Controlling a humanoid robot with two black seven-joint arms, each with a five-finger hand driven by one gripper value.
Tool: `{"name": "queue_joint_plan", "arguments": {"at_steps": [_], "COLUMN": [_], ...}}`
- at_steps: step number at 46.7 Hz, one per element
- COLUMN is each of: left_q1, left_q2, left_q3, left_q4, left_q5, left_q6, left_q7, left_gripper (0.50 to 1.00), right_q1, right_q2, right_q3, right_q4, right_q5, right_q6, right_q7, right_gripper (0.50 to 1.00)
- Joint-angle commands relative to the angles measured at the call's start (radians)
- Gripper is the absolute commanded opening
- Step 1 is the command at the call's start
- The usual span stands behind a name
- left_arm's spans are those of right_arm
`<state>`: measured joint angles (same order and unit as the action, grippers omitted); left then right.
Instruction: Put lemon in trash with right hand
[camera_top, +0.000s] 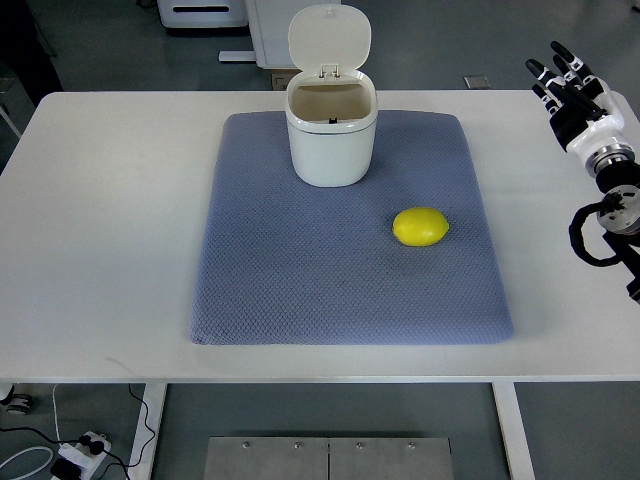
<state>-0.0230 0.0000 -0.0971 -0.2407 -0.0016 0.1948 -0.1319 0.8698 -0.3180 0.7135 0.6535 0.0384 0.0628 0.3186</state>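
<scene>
Top view: lemon (420, 227) on mat (300, 290), right robot hand (568, 85) apart.

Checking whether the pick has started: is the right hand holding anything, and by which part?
Nothing is held. The right hand is open at the table's edge, apart from the lemon.

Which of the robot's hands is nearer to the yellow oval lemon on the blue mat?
Right. The right hand hangs over the table's right edge, beyond and right of the yellow oval lemon, not touching it. The left hand is out of view.
</scene>
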Motion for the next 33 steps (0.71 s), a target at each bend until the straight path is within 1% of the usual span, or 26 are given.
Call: {"name": "queue_joint_plan", "arguments": {"at_steps": [1, 33], "left_q1": [0.0, 0.0], "left_q2": [0.0, 0.0], "left_q3": [-0.003, -0.003], "left_q4": [0.001, 0.001], "left_q5": [0.0, 0.005], "left_q6": [0.0, 0.003], "left_q7": [0.0, 0.0], "left_gripper": [1.0, 1.0], "right_q1": [0.0, 0.0], "right_q2": [-0.001, 0.0], "right_q3": [0.0, 0.0], "right_q4": [0.0, 0.0], "right_q5": [0.0, 0.0], "right_q6": [0.0, 0.0], "right_q7": [-0.001, 0.0], "right_gripper": [1.0, 1.0]}}
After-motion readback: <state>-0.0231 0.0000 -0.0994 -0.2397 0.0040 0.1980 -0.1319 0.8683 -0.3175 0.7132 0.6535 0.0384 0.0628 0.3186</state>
